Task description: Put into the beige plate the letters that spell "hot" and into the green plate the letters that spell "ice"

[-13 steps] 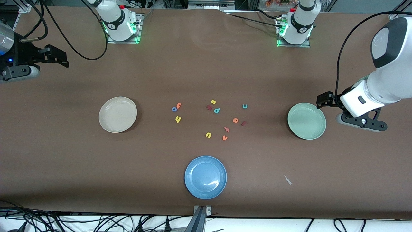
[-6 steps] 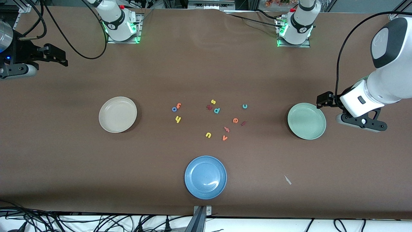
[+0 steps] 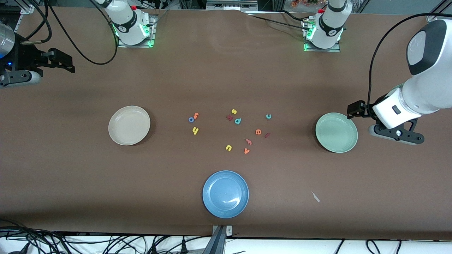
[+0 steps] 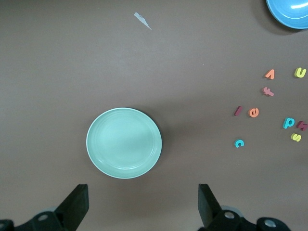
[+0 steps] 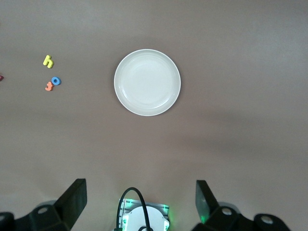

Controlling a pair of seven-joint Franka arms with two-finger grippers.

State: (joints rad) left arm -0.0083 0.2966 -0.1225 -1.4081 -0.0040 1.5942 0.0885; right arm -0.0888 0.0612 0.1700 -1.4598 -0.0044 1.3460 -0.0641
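The beige plate lies toward the right arm's end of the table, the green plate toward the left arm's end. Between them lie the yellow h, blue o and orange t, close together. Nearer the green plate are the teal c, orange e and dark red i. My left gripper hangs open and empty beside the green plate. High over the table's end, past the beige plate, my right gripper is open and empty.
A blue plate sits nearest the front camera. Other loose letters lie among the task's: yellow s, teal p, yellow u, orange v. A small paper scrap lies near the front edge.
The right arm's hand has shifted slightly toward the robots' bases. The left arm, the plates and the letters have not moved.
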